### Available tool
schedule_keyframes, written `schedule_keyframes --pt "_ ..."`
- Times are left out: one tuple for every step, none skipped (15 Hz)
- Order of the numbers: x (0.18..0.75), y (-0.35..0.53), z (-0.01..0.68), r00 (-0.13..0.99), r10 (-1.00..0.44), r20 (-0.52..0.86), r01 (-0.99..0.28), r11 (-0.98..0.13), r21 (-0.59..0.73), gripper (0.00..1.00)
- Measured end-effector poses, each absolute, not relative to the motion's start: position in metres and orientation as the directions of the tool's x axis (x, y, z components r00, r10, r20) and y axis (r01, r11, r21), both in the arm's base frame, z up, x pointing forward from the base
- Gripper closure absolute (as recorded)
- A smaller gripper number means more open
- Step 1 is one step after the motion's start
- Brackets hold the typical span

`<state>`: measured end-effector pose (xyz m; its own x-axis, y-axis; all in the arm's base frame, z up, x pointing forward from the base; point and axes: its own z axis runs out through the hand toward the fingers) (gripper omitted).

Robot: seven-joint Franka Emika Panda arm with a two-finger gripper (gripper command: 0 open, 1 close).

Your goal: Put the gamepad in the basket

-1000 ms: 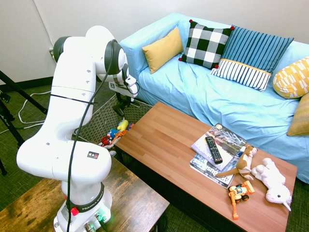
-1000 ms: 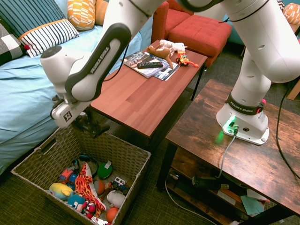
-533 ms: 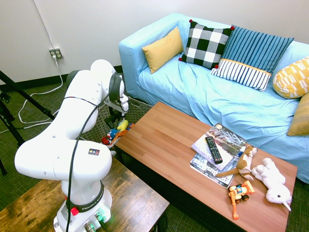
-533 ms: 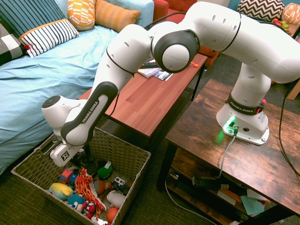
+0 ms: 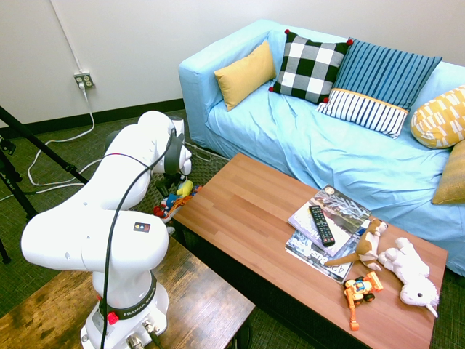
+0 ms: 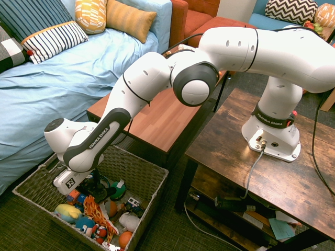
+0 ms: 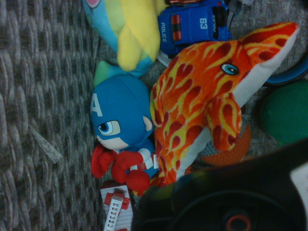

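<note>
A light blue sofa (image 5: pixel 312 145) sits behind a brown table (image 5: pixel 247 211). The arm (image 6: pixel 99 138) says "FRANKA EMIKA". In the wrist view, a blue toy car (image 7: pixel 195 29) says "POLICE" and "63", and a blue doll (image 7: pixel 120 108) has an "A". The woven basket (image 6: pixel 152 178) holds them, plus a fiery orange dolphin (image 7: pixel 207 91) (it has a blue eye!). The gripper (image 6: pixel 97 188) is partly open around the black gamepad (image 7: pixel 216 197), down inside the basket.
</note>
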<state>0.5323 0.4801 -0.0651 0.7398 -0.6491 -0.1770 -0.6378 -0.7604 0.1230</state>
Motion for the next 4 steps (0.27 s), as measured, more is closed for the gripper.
schedule_keyframes --pt "0.5340 0.4788 -0.0644 0.740 -0.650 -0.174 -0.639 -0.759 0.123 0.00" --pt "0.5350 0.4778 -0.0643 0.739 -0.651 -0.172 -0.640 -0.759 0.123 0.00" --pt "0.5355 0.4771 -0.0645 0.739 -0.652 -0.171 -0.641 -0.758 0.123 0.00" --pt "0.5356 0.4769 -0.0645 0.738 -0.653 -0.171 -0.641 -0.757 0.123 0.00"
